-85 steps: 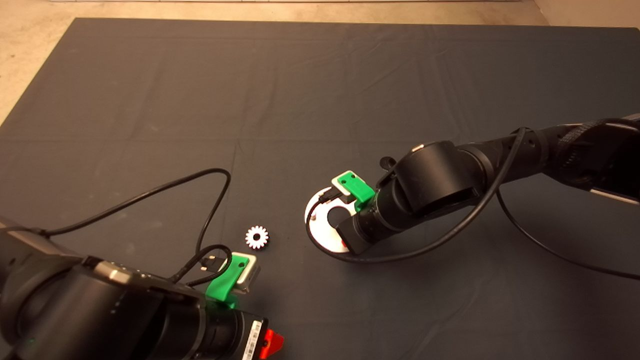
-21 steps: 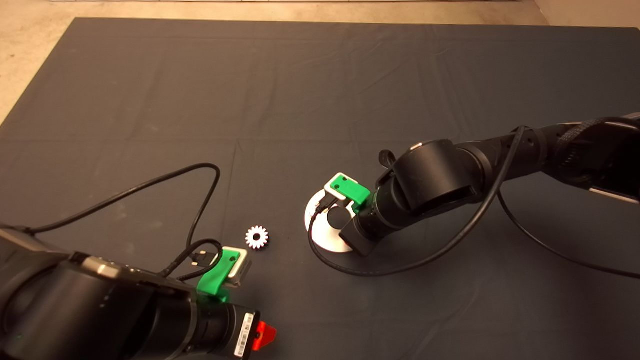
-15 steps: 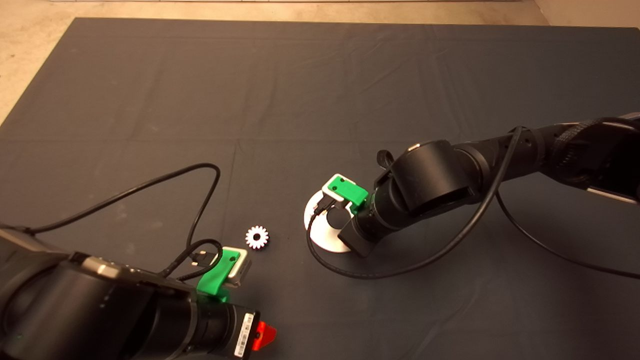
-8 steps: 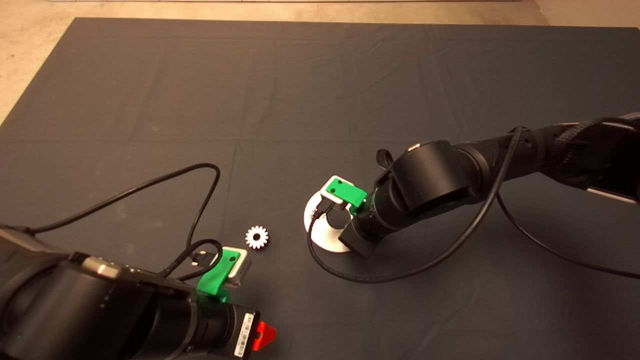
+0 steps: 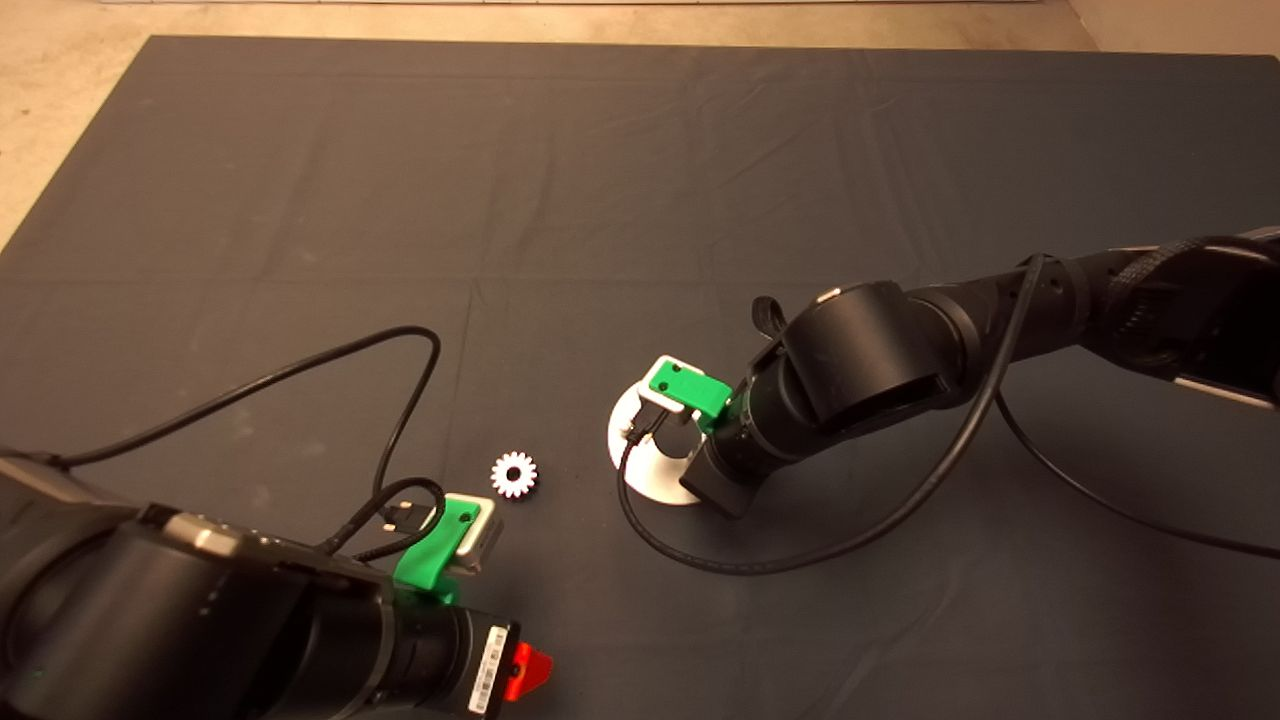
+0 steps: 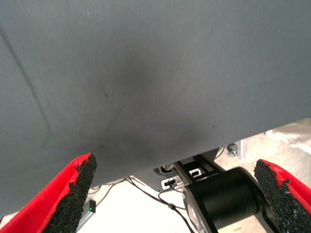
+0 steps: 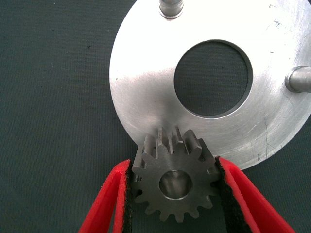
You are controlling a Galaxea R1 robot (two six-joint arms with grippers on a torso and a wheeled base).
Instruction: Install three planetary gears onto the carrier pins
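Gear (image 7: 175, 182) first: your right tool (image 7: 174, 194) pinches a grey one between its two red fingers (image 7: 109, 204), the black pads pressed on the teeth at either side. In the right wrist view that gear sits over the rim of the silver disc (image 7: 141, 102), its centre hole showing a pale metal face inside; you cannot tell from this whether it is fully seated on a pin. Two bare pins show on the disc, one (image 7: 171, 7) at the rim across the big centre hole from the gear, another (image 7: 299, 78) at the rim to one side. From the head view you see the right arm reaching in from the right, its green tool mount (image 5: 685, 392) right over the disc (image 5: 650, 478), which lies on the dark mat (image 5: 640, 180) near the middle of the table. A white gear (image 5: 514, 474) lies flat on the mat just left of the disc, apart from it. Your left tool (image 6: 180, 194) waits at the lower left, near the white gear but not touching it, its fingers (image 6: 73, 189) spread wide with nothing between them; its wrist view looks across bare mat to the floor beyond.
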